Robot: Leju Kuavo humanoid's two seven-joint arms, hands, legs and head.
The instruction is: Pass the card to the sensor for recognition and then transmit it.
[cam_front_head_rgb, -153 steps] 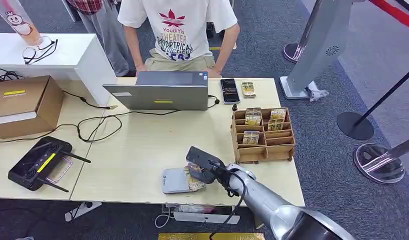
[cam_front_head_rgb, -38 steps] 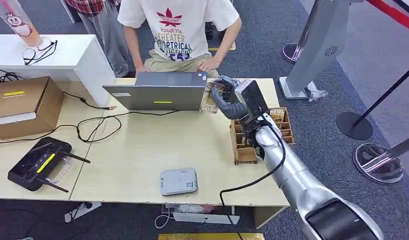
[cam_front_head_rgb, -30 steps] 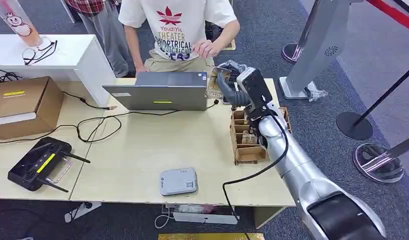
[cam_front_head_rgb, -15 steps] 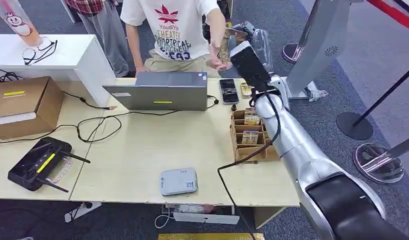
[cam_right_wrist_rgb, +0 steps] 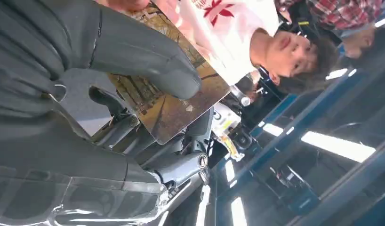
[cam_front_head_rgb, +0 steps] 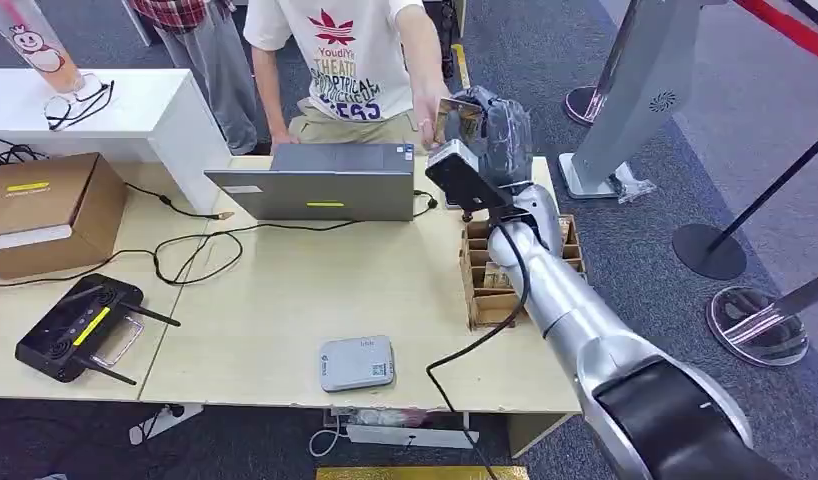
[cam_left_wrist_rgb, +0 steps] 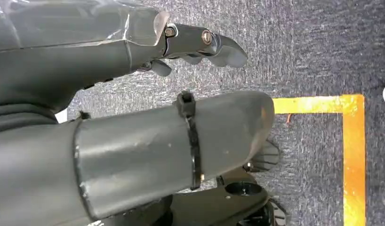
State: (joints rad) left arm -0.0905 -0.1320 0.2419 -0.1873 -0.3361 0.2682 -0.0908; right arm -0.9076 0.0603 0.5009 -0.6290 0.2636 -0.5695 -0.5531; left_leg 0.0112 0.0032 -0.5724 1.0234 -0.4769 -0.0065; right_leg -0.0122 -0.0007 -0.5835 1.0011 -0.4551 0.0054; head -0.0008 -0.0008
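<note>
**Readable print: one shirt**

Just beside the right hand [cam_front_head_rgb: 490,125], the person's white T-shirt [cam_front_head_rgb: 350,50] carries a red leaf logo above "Youdi", "THEATR" and further lines too broken to read. The card's [cam_right_wrist_rgb: 174,106] print is illegible.

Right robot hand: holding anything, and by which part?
Yes. The right robot hand holds the card, thumb pressed on its face near one end; the other end is at the person's fingers. A person's hand is beside it.

The right hand's [cam_right_wrist_rgb: 87,80] thumb hides part of the card [cam_right_wrist_rgb: 174,101]; its print is unreadable.
</note>
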